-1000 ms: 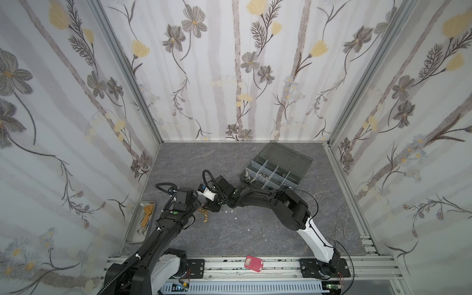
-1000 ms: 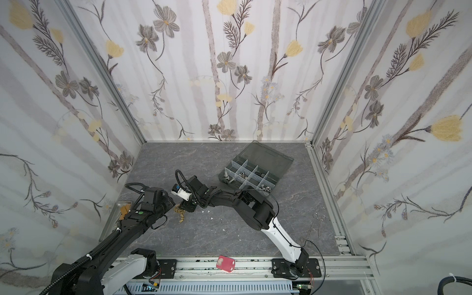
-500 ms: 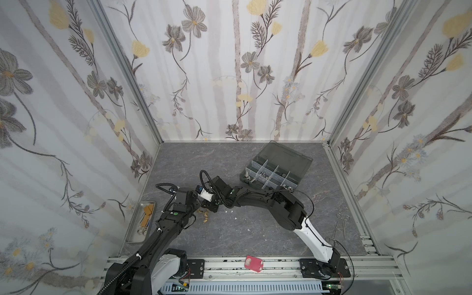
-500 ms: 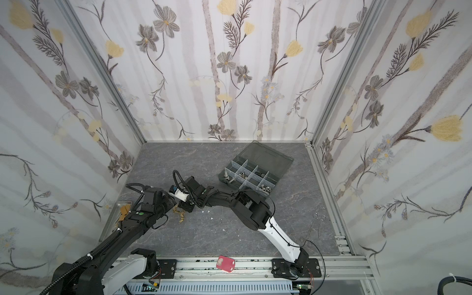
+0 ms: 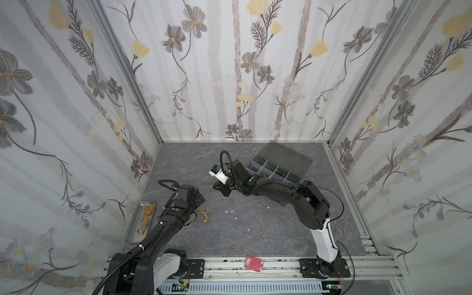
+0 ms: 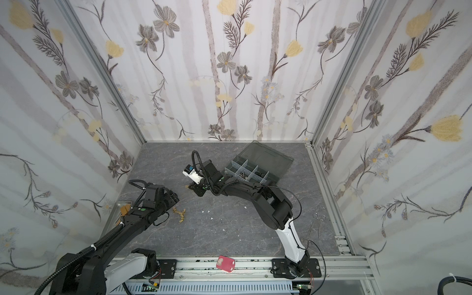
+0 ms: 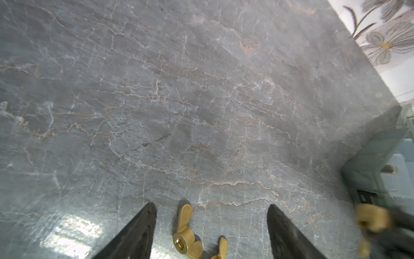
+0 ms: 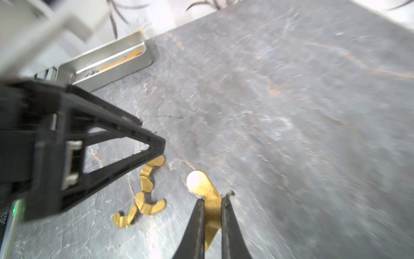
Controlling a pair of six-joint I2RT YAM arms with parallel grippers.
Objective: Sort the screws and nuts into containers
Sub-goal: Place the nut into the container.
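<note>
My right gripper (image 8: 212,197) is shut on a brass wing nut (image 8: 201,183), held just off the floor. In a top view this gripper (image 5: 215,187) sits left of the dark grey organizer box (image 5: 281,163), whose lid (image 5: 286,155) lies open behind its divided containers (image 5: 270,172). More brass wing nuts (image 5: 204,213) lie in a loose heap on the floor. My left gripper (image 7: 210,206) is open over that heap, with one wing nut (image 7: 184,233) between its fingers, untouched. Small dark pieces (image 6: 242,175) lie in one cell. I cannot make out any screws.
A flat steel tray (image 5: 143,219) with orange pieces lies along the left wall. White scraps (image 5: 231,211) dot the middle of the grey stone floor. Scissors and tweezers (image 5: 342,224) lie at the right edge. A red pad (image 5: 253,262) sits on the front rail.
My right gripper has shut on a wing nut and moved it away from the heap, towards the back. My left gripper has opened wider beside the heap.
</note>
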